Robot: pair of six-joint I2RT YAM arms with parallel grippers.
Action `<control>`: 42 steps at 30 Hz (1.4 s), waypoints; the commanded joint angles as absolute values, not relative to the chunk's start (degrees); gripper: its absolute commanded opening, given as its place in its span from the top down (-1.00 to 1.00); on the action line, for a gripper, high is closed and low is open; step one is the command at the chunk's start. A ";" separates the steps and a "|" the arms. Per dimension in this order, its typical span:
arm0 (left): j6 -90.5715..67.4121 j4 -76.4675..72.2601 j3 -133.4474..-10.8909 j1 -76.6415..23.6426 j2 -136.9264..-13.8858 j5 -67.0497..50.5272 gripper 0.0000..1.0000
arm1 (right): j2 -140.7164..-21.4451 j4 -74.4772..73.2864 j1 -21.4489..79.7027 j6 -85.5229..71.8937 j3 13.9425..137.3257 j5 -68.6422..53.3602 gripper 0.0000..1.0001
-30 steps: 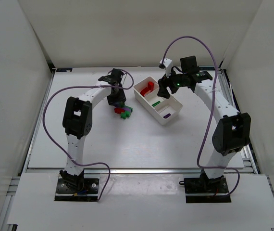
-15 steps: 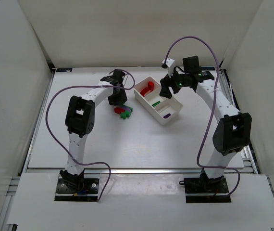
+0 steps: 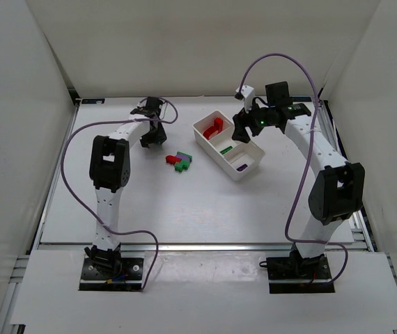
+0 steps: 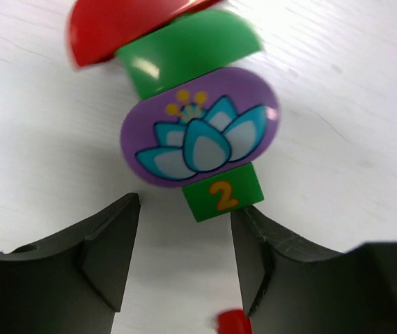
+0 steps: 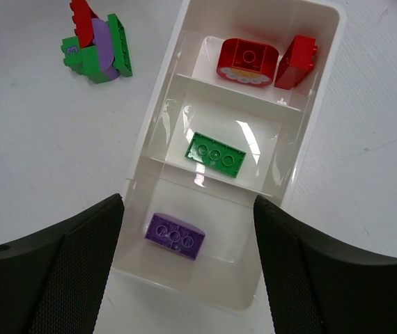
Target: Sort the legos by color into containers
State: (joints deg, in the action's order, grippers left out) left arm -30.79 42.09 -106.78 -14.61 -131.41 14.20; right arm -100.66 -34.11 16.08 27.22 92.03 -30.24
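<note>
1. The white tray (image 3: 221,141) sits on the counter (image 3: 184,209) right of centre. It lies on a diagonal, one end far and left, the other near and right.
2. The far-left compartment holds two red bricks (image 5: 249,59), side by side.
3. The middle compartment holds one flat green brick (image 5: 216,154).
4. The near-right compartment holds one purple brick (image 5: 175,235).
5. A loose cluster of legos (image 3: 179,161) lies on the counter just left of the tray, clear of its wall.
6. The left wrist view shows another group of legos close up:
   - a purple oval piece (image 4: 198,129) printed with a blue flower;
   - a small green piece marked with a yellow 2 (image 4: 223,197), touching its near edge;
   - a rounded green piece (image 4: 184,56) and a red piece (image 4: 122,24) at its far edge.
7. The left end effector (image 4: 184,233) has its fingers spread wide and holds nothing. This other group lies just beyond the fingertips. In the top view this end effector (image 3: 151,137) is left of and slightly beyond the cluster.
8. The right end effector (image 5: 184,209) is spread wide and empty. It is above the tray, with the purple brick's compartment between its fingers. In the top view it (image 3: 242,131) hangs over the tray's far-right side.
</note>
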 commanded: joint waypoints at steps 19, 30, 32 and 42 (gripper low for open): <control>-29.00 40.87 -115.13 -11.69 -128.58 10.19 -0.34 | -102.57 -33.49 16.61 26.37 95.89 -32.17 -0.58; -28.30 42.80 -116.98 -11.51 -130.08 12.92 -0.45 | -102.30 -33.14 16.79 26.46 95.10 -31.46 -0.58; -28.30 42.98 -116.98 -11.51 -130.17 13.44 -0.48 | -102.74 -33.22 16.70 26.37 95.62 -31.47 -0.58; -27.51 42.98 -115.84 -10.02 -131.83 14.24 -0.52 | -103.27 -33.31 16.79 26.46 96.15 -31.11 -0.58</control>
State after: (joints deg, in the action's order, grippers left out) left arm -28.25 42.85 -115.02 -11.00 -131.72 12.88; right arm -102.83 -34.17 16.58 26.94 93.97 -31.22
